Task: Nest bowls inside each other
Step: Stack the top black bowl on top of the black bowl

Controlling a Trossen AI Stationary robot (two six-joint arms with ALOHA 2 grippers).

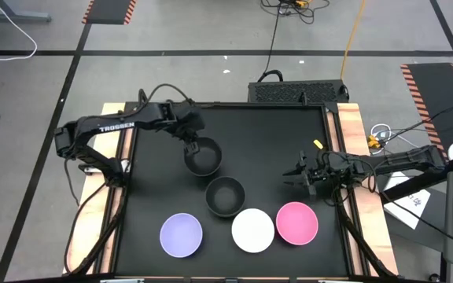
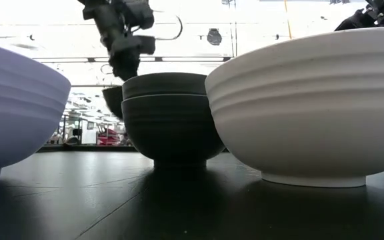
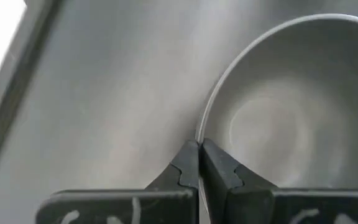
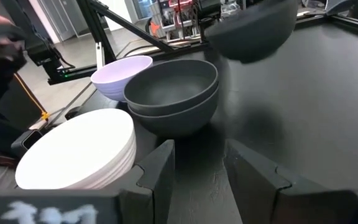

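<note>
Left gripper (image 1: 189, 146) clamps a black bowl's (image 1: 204, 157) rim.
It's airborne beside two nested black bowls (image 1: 225, 196); right gripper (image 1: 296, 173) waits, parted.

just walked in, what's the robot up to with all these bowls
It is nesting bowls. The left gripper is shut on the rim of a black bowl, held up off the table. Two black bowls already sit nested mid-table. The lavender bowl, white bowl and pink bowl stand separately in front. The right gripper waits open at the right side.
</note>
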